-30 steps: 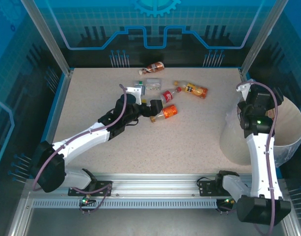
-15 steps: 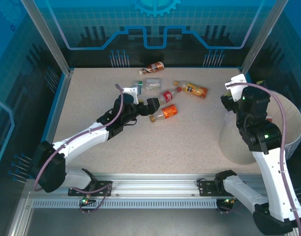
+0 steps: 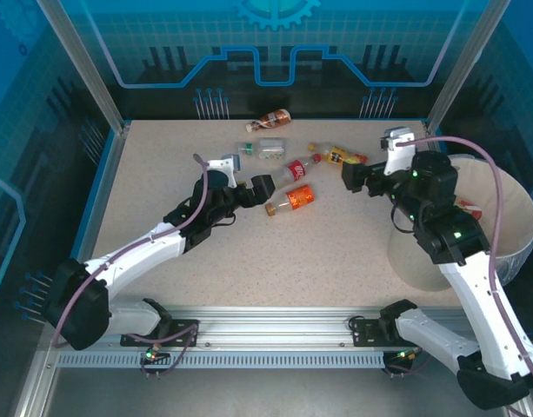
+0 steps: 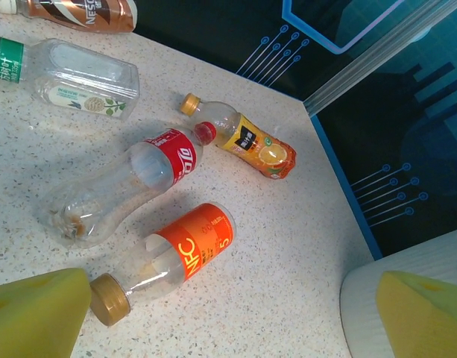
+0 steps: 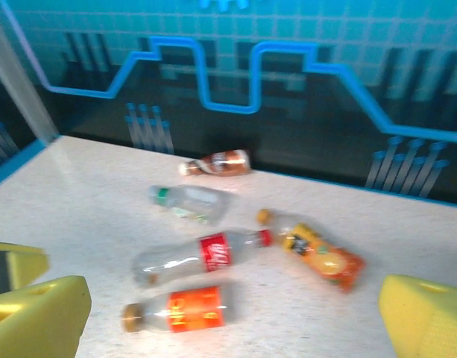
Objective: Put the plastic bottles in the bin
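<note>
**Swinging back to the cluster: right arm, unladen**

Item, right gripper (image 3: 357, 176). A second earlier we had logged it over the bin (image 3: 514, 217). We now found it out above the table (image 3: 336, 252), just beside the orange juice bottle (image 3: 344, 157), jaws wide apart and carrying nothing. We judged this a return trip for another pick.

Item, left gripper (image 3: 253, 187). Jaws were likewise apart and empty, close to the cap end of the NFC bottle (image 3: 294, 199). The arm had edged slightly to the left since the earlier frame, and none of the bottles had shifted.

Item, outstanding stock. Five lay on the table at the far middle: the two above, a red-label bottle (image 3: 294, 168), a clear green-capped bottle (image 3: 266, 148) and a brown-label bottle (image 3: 272, 117) by the back wall.

Item, bin. It stood at the right edge with a red-marked object (image 3: 469, 209) partly visible inside, which we could not identify.
</note>
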`<state>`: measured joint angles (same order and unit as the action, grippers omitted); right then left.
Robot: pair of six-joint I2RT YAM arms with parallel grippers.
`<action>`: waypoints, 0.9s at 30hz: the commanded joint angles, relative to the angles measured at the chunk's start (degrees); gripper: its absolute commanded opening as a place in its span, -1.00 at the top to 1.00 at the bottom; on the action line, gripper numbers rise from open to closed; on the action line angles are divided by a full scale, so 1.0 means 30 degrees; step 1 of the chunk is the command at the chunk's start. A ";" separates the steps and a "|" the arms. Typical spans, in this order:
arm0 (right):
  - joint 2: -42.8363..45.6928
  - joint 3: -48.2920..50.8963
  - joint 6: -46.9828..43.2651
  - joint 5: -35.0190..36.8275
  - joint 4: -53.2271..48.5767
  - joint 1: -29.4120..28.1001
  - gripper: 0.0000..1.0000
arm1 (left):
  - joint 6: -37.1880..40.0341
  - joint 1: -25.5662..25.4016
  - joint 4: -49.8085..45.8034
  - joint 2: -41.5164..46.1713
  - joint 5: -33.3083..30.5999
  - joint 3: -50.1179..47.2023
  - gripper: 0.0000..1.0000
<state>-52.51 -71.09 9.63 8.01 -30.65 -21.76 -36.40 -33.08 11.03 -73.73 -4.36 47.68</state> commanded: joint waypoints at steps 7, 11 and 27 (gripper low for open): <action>-0.2531 0.1783 0.3785 0.0626 0.1748 -0.2535 -1.00 | -0.0983 0.0376 -0.0063 0.0927 -0.0498 -0.0702 -0.98; -0.3538 0.2814 0.5488 0.3004 0.2037 -0.2789 -1.00 | -0.1020 0.0575 -0.0171 0.1351 -0.0276 -0.1030 -0.98; -1.0704 0.2939 0.5966 0.2075 0.3671 0.0168 -0.96 | -0.0931 0.1201 -0.1421 0.2560 -0.0070 -0.1760 -0.98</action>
<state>-81.52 -58.00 33.08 17.69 -20.91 -23.99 -39.07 -30.22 8.58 -67.75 -4.86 43.18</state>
